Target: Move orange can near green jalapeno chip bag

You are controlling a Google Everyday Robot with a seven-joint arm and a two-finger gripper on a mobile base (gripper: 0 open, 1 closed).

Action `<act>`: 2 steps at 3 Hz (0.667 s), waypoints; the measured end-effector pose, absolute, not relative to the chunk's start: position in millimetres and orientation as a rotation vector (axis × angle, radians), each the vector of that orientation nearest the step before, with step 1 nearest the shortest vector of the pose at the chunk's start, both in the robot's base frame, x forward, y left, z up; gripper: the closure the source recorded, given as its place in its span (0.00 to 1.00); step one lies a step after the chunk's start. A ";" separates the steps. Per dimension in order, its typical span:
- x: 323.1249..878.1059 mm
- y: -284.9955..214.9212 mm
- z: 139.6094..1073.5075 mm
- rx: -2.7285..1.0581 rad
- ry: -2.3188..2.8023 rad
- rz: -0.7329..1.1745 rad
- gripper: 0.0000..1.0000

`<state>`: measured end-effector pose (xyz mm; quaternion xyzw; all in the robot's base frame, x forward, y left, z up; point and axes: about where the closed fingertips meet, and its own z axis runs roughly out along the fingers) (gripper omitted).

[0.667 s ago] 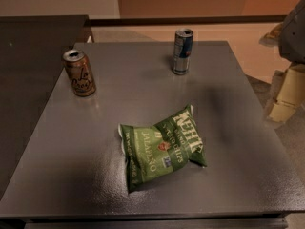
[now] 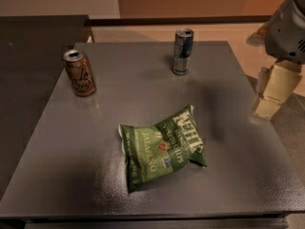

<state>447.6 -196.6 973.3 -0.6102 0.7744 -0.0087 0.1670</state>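
Kettle jalapeno chip bag (image 2: pixel 162 149) central on the desk (image 2: pixel 238 180); LaCroix can (image 2: pixel 79 73) at ten o'clock, energy-drink can (image 2: pixel 182 51) at twelve, end effector (image 2: pixel 270 97) off-desk at two.

One camera looks down steeply from above the near edge, across the whole bench (image 2: pixel 143 94) (the gripper (image 2: pixel 271 97) hangs beside its right side).

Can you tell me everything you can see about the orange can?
The orange can is a shiny orange-brown metal soda can with dark curly writing and a silver top. It stands upright near the back left corner of the grey table, touching only the tabletop. The gripper hangs far off, past the table's right edge.
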 end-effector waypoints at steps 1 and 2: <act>462.3 -155.3 965.6 -1.755 2.133 0.063 0.00; 481.6 -109.1 957.2 -1.736 2.056 0.151 0.00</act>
